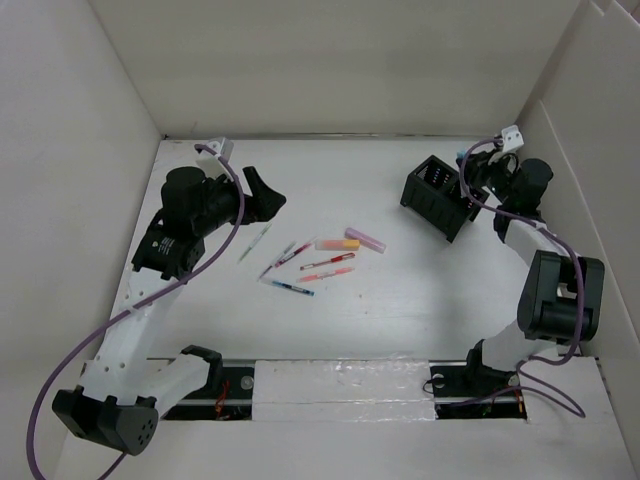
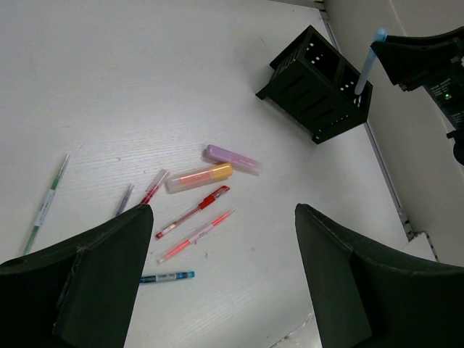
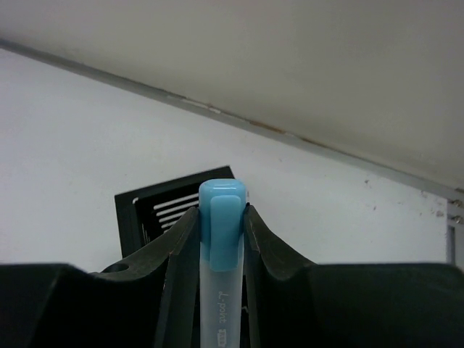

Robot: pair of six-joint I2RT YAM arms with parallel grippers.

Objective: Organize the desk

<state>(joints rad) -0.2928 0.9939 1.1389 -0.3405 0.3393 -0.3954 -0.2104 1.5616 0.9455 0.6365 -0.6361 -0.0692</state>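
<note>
On the white desk [image 1: 400,310] several pens lie loose in the middle: a purple highlighter [image 2: 232,159], an orange highlighter [image 2: 199,177], three reddish pens [image 2: 194,210], a blue pen [image 2: 168,277] and a green pen [image 2: 46,203] further left. A black slotted organizer [image 1: 437,195] stands at the back right. My right gripper [image 3: 221,214] is shut on a translucent pen with a light-blue cap [image 3: 223,232], held upright over the organizer's [image 3: 163,206] compartments. My left gripper [image 2: 223,209] hangs open above the desk, left of the pens, holding nothing.
White panel walls [image 1: 90,200] close in the desk on the left, back and right. The back wall runs close behind the organizer [image 2: 312,83]. A black rail [image 1: 340,395] with both arm bases lines the near edge.
</note>
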